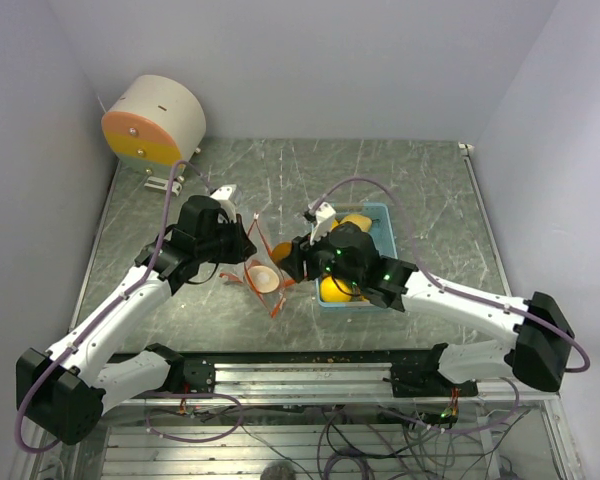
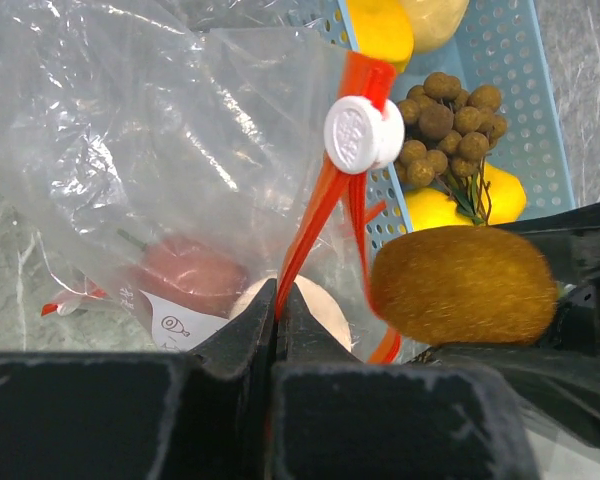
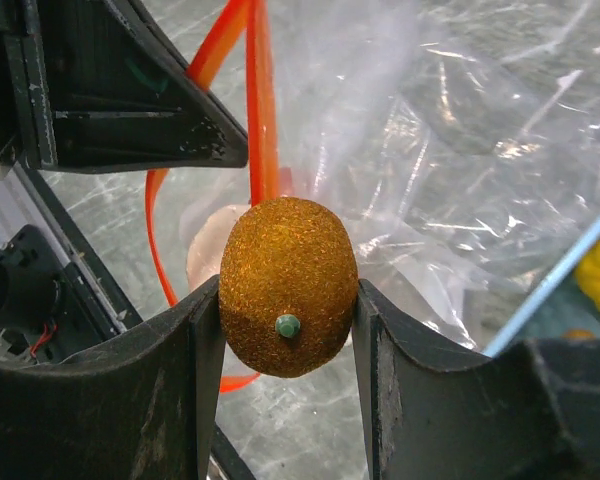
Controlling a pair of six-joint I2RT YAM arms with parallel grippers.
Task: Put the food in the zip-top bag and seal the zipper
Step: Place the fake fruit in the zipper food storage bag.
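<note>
Right gripper (image 3: 286, 305): my jaws are clamped on the brown fuzzy egg-shaped fruit (image 3: 288, 270) at its waist, lower centre of the right wrist view.
Left gripper (image 2: 277, 298): my jaws are pressed together on the orange zipper rim (image 2: 325, 190) of the clear plastic zip-top bag (image 2: 180, 130), bottom centre.
Fruit against bag: just beside the rim; not yet inside, I judge.
Handling: probably light and bruisable. The fuzz gives grip and the rounded ends would slip, so the waist suits.
Bag film: limp and slippery; the stiffer rim is the hold.
Inside: dark red apple (image 2: 190, 272), lower left.
Light blue perforated tray (image 2: 540, 110): cluster of small brown balls (image 2: 445, 120), upper right.
</note>
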